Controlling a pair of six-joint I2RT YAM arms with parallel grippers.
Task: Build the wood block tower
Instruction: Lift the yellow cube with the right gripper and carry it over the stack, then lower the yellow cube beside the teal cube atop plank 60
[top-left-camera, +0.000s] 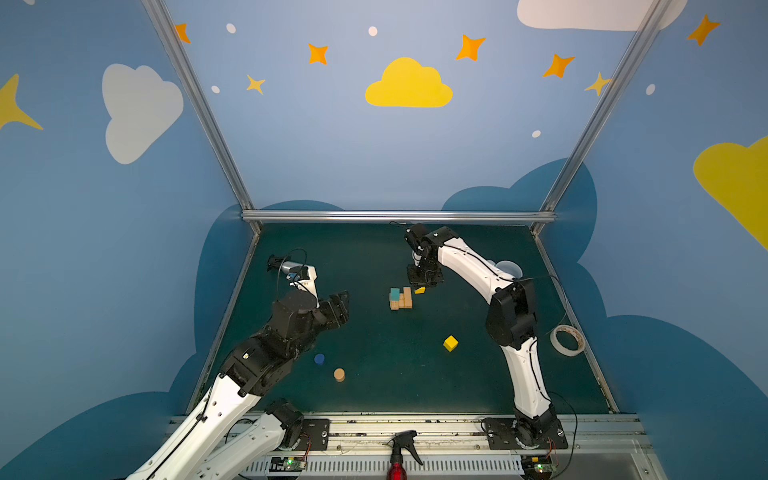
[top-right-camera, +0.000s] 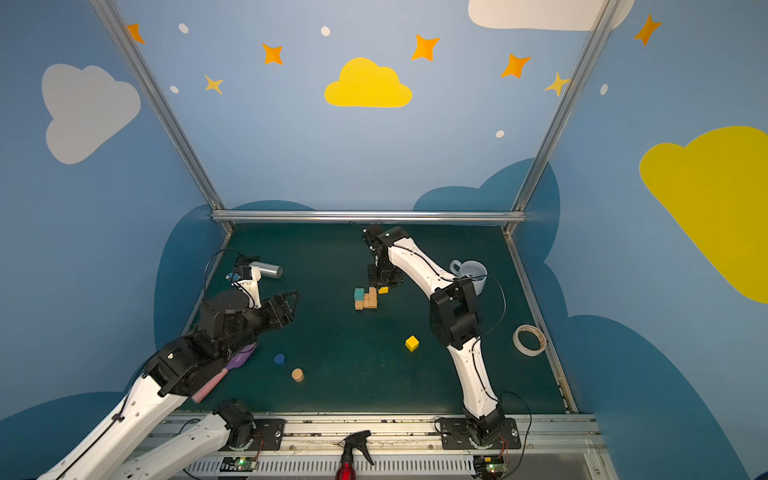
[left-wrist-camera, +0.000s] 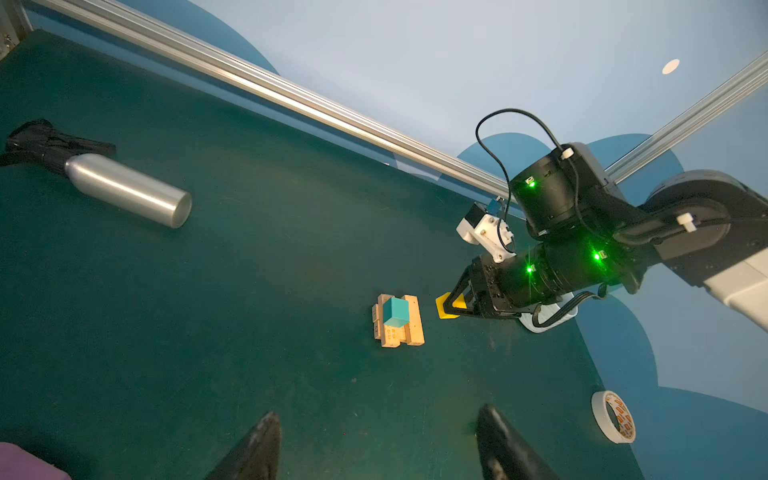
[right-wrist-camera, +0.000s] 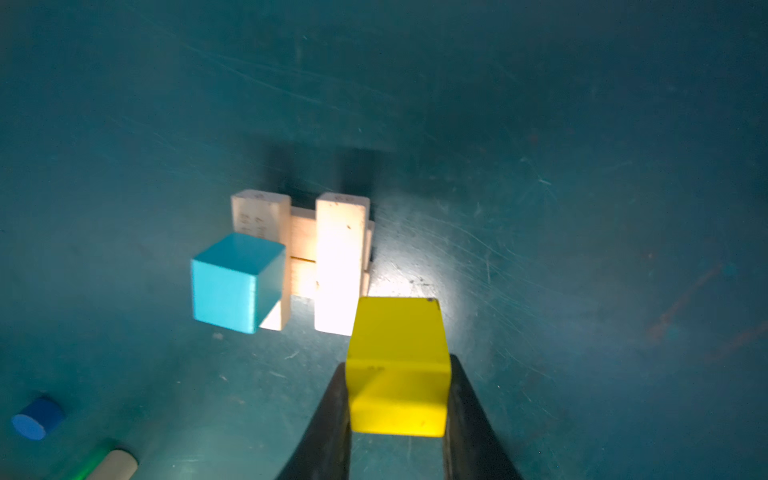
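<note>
Leftmost, left pincer (top-left-camera: 340, 306) with jaws spread wide and nothing between them, well apart from every block. Nearer the robot's base than that pincer, blue cylinder (top-left-camera: 319, 359) and tan cylinder (top-left-camera: 339, 375) lying loose on the green mat (top-left-camera: 374, 395). Between the two pincers, the tower (top-left-camera: 401, 300): tan planks (right-wrist-camera: 338, 257) crossed in two layers, teal cube (top-left-camera: 395, 294) on top at one end. Just beside it, right pincer (right-wrist-camera: 398, 362) clamped on a yellow cube (right-wrist-camera: 395, 332), held by the end of a top plank, contact unclear. Toward the base from that pincer, second yellow cube (top-left-camera: 450, 343) alone on the mat.
</note>
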